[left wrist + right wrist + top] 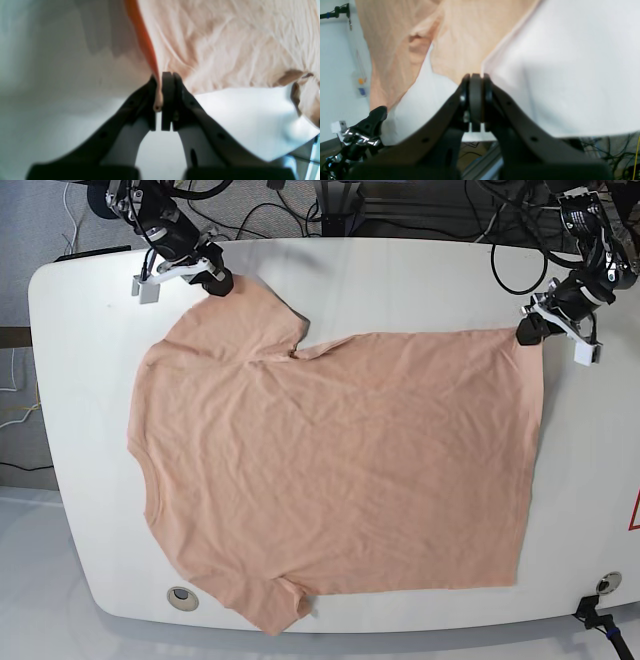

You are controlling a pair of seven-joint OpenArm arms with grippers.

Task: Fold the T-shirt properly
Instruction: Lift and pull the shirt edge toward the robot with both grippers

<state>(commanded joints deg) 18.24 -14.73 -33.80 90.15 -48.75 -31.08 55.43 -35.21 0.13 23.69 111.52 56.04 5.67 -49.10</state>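
The peach T-shirt [340,470] lies spread flat on the white table [400,270], neckline to the left, hem to the right, lightly wrinkled. My left gripper [525,332] is at the far right hem corner, and the left wrist view shows the left gripper [160,95] shut on a rolled edge of the T-shirt [225,50], lifted a little off the table. My right gripper [218,282] is at the far sleeve's tip. Up close the right gripper [476,77] is shut, with the T-shirt [460,37] edge running into its tips.
Two round grommets, one [180,597] at the front left and another [603,583] at the front right, sit in the table. Cables lie behind the far edge. The table edge [570,135] runs close under my right gripper, with wires below.
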